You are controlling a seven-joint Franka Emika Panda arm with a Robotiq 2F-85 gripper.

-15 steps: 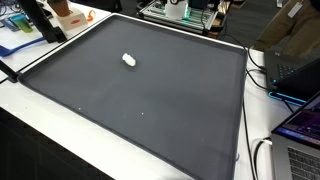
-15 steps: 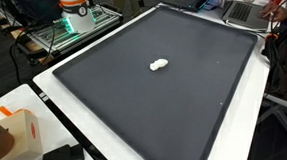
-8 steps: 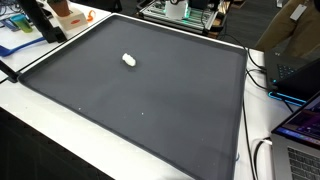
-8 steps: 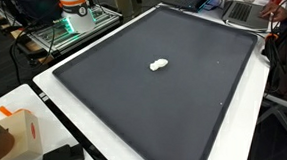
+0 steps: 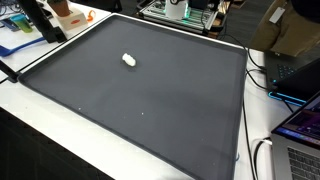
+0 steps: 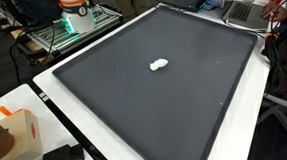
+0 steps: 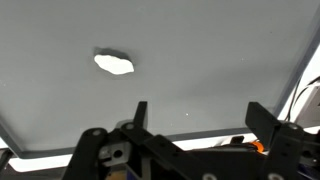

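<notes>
My gripper (image 7: 200,118) stands wide open and holds nothing. In the wrist view its two dark fingers (image 7: 140,112) rise from the bottom edge, with bare surface showing in the broad gap between them. I hang above the dark mat (image 7: 210,50) without touching it. The nearest thing to me is a small white lump (image 7: 114,64), which lies flat on the mat, up and to the left of my fingers in that view and well apart from them. Its outline is oblong and a little uneven, and I cannot tell from here what it is made of. Both exterior views show the same lump alone on the mat (image 5: 129,60) (image 6: 158,64), well in from every edge and nearer the middle than any corner. The mat covers almost all of a white table (image 6: 81,116), which shows only as a pale border around it. Beyond the middle of one side of the mat, in an exterior view, stands my white base (image 6: 72,4) with its orange ring. An orange and white box (image 6: 20,133) sits on a separate white table near one corner of the mat. In an exterior view an open laptop (image 5: 303,120) with a lit screen stands just beside the table's far edge, with cables (image 5: 262,155) trailing close to it.
</notes>
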